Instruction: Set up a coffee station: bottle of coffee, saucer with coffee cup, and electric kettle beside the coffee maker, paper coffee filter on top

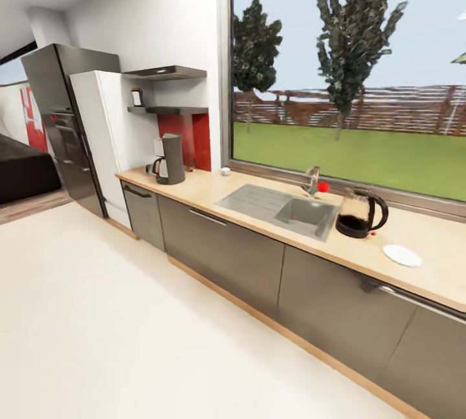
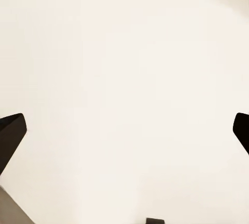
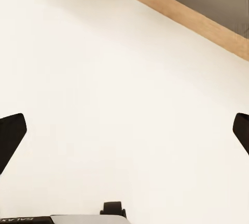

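Along the tabletop (image 1: pixel 259 228), the coffee maker (image 1: pixel 169 160) is standing far left, the electric kettle (image 1: pixel 360 213) beside the sink (image 1: pixel 285 208), the saucer (image 1: pixel 402 255) just beyond, the bottle of coffee (image 1: pixel 136 97) sitting on the kitchen shelf (image 1: pixel 169 110); both jaws are hanging released.

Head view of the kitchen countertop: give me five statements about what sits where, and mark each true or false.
1. The coffee maker stands on the kitchen countertop near its fridge end. True.
2. The electric kettle stands right beside the coffee maker. False: it is on the far side of the sink from it.
3. The bottle of coffee is on the kitchen shelf. True.
4. The saucer carries the coffee cup. False: the saucer lies bare on the counter, near the kettle.
5. The left gripper holds the bottle. False: its fingers stand wide apart over pale floor, with nothing between them.
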Robot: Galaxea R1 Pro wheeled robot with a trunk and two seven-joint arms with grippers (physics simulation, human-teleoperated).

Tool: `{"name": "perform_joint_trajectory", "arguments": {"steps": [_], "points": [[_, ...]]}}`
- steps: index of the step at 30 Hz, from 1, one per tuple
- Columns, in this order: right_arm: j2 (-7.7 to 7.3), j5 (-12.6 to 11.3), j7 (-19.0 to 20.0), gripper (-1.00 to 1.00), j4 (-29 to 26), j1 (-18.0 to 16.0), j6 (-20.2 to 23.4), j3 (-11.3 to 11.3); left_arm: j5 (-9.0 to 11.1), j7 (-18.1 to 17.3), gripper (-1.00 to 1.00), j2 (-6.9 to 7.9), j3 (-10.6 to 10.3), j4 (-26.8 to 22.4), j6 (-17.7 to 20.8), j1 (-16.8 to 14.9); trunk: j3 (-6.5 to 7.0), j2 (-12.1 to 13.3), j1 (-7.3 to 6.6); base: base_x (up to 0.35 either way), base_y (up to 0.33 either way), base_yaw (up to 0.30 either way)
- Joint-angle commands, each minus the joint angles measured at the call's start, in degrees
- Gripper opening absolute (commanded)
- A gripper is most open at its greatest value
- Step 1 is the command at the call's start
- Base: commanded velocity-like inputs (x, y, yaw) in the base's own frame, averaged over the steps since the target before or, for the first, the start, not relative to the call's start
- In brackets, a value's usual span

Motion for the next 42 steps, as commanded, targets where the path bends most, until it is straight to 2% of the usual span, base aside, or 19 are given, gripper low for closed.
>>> {"name": "perform_joint_trajectory", "arguments": {"steps": [1, 42], "points": [[0.01, 0.07, 0.03, 1.0, 0.03, 0.0, -0.18, -0.12, 0.13, -0.02, 1.0, 0.07, 0.12, 0.08, -0.19, -0.04, -0.02, -0.03, 0.05, 0.338, 0.0, 0.277], [0.01, 0.08, 0.05, 1.0, 0.06, 0.0, -0.11, -0.12, 0.13, -0.02, 1.0, 0.37, 0.14, 0.08, -0.27, -0.04, -0.02, -0.03, 0.05, 0.338, 0.0, 0.276]]}}
